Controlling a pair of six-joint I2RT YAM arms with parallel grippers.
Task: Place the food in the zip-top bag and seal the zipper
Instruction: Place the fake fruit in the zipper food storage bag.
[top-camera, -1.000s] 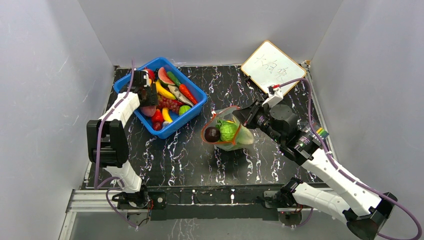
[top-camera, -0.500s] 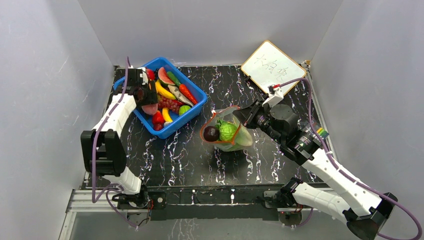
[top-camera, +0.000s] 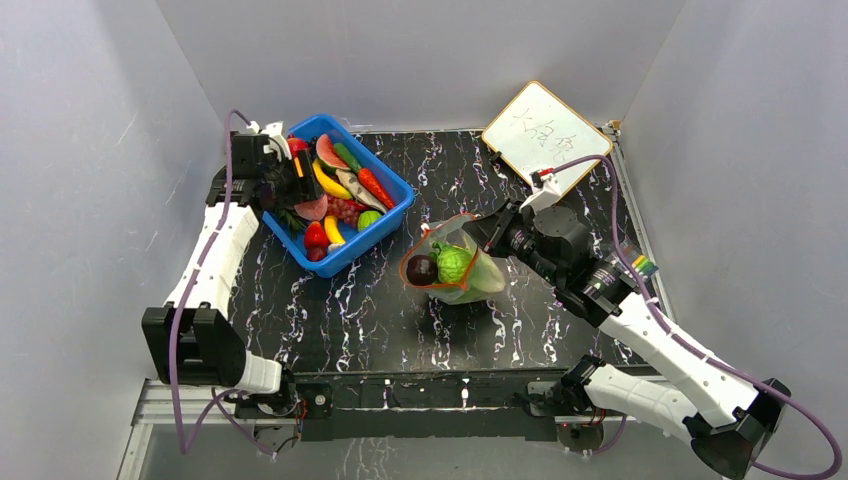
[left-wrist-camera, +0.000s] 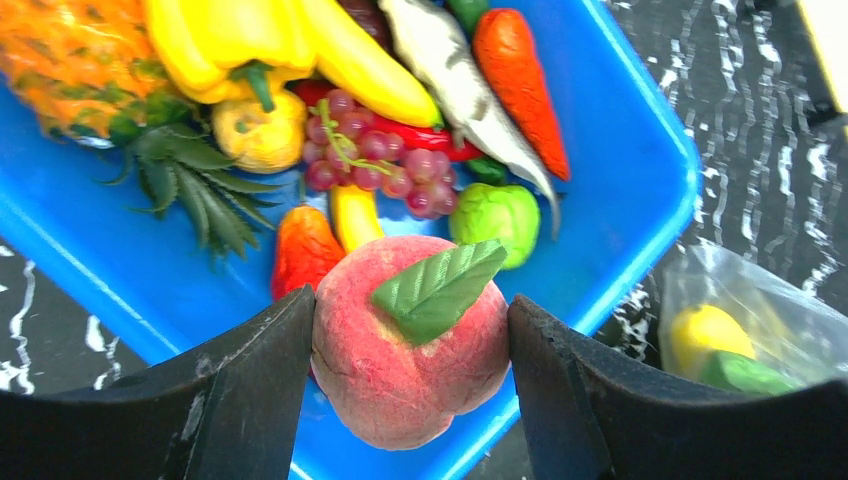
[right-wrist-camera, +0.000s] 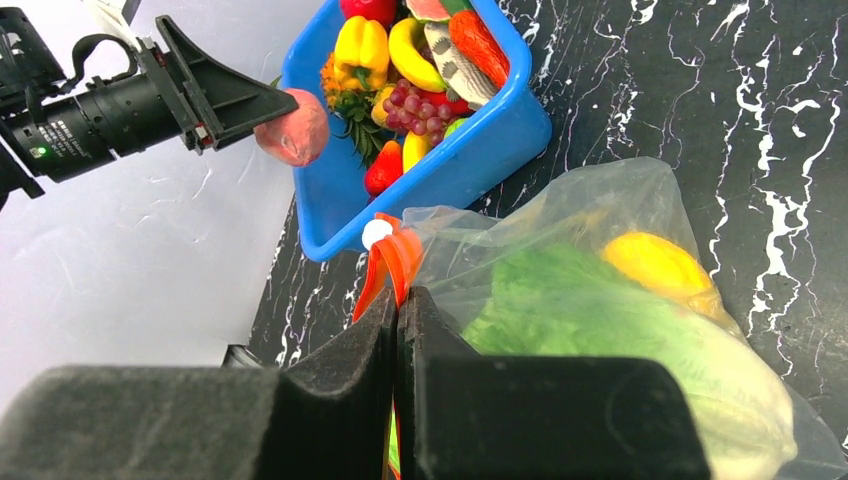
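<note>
My left gripper (left-wrist-camera: 411, 330) is shut on a pink peach (left-wrist-camera: 410, 345) with a green leaf, held above the blue bin (top-camera: 385, 222) full of toy food (top-camera: 340, 195). From the top view the left gripper (top-camera: 300, 195) sits over the bin's left side. The clear zip-top bag (top-camera: 455, 262) stands mid-table, holding green lettuce (top-camera: 457, 263), a dark plum (top-camera: 423, 268) and a yellow piece (right-wrist-camera: 655, 265). My right gripper (right-wrist-camera: 396, 300) is shut on the bag's red-orange zipper (right-wrist-camera: 392, 262), holding the mouth up.
A white board (top-camera: 545, 132) with writing lies at the back right. The bin holds a pineapple (left-wrist-camera: 75, 60), yellow pepper (left-wrist-camera: 215, 35), grapes (left-wrist-camera: 375, 160), carrot (left-wrist-camera: 515, 85) and more. Grey walls close in on three sides.
The left arm has lifted the peach out of the bin and swung back and left. The right gripper and bag have barely moved.
</note>
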